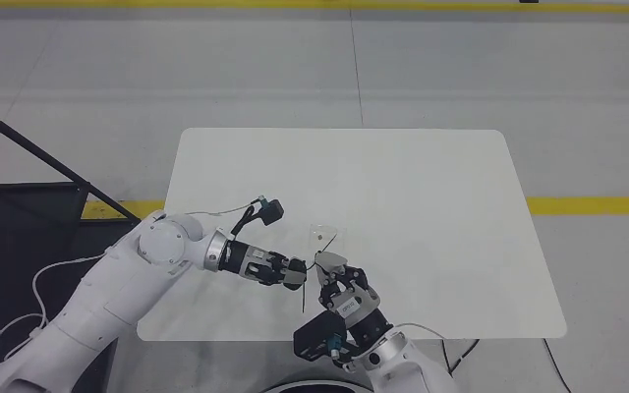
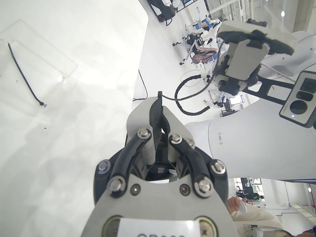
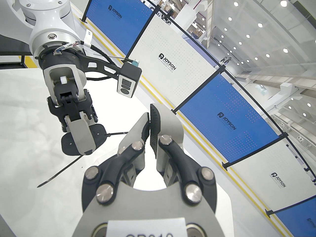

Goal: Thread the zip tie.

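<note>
A black zip tie (image 3: 61,171) is clamped in my left gripper (image 3: 86,140), which is shut on it near the table's front edge. The pointed tail hangs down toward the table. The other end sticks out past the pads and runs behind a finger of my right gripper (image 3: 149,119), whose jaws are shut. I cannot tell whether the right gripper touches the tie. In the top view the left gripper (image 1: 295,273) and right gripper (image 1: 327,261) sit tip to tip, with the zip tie (image 1: 305,297) as a thin line below them. A short stub of the zip tie (image 2: 160,94) pokes out of the left gripper (image 2: 159,107).
A clear plastic bag (image 2: 49,50) lies flat on the white table (image 1: 413,196) just beyond the grippers, with a second black zip tie (image 2: 23,75) inside it. The same bag (image 1: 322,236) shows faintly in the top view. The table's front edge is close beneath both grippers.
</note>
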Controlling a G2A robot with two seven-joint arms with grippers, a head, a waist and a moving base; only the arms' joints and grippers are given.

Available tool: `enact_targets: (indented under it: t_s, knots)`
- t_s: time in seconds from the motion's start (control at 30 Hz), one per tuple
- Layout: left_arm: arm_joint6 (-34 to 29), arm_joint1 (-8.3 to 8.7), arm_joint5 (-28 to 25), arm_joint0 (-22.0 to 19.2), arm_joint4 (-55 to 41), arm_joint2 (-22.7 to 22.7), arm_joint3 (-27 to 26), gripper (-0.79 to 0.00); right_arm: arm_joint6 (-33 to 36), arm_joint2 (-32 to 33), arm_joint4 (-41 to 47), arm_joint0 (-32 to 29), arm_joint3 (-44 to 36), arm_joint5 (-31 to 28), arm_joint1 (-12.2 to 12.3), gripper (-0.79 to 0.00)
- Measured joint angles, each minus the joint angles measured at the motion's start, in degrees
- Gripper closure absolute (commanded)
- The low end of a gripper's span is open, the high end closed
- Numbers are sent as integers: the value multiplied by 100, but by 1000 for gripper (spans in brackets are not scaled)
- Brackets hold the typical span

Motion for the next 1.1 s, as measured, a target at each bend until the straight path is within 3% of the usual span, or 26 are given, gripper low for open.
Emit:
enact_targets:
  t_s: [0.5,0.83,1.1]
  knots:
    - [397,-62,424,156,257,-96,-213,0,507,-664,-1935,195,342,1113,-120,0]
    - [415,-93,523,226,163,-215,-190,0,613,-892,-3084,218,495,1019,-146,0]
    - [281,-110,528,256,78,-304,-150,0,901,-854,-3484,121,476,1087,-162,0]
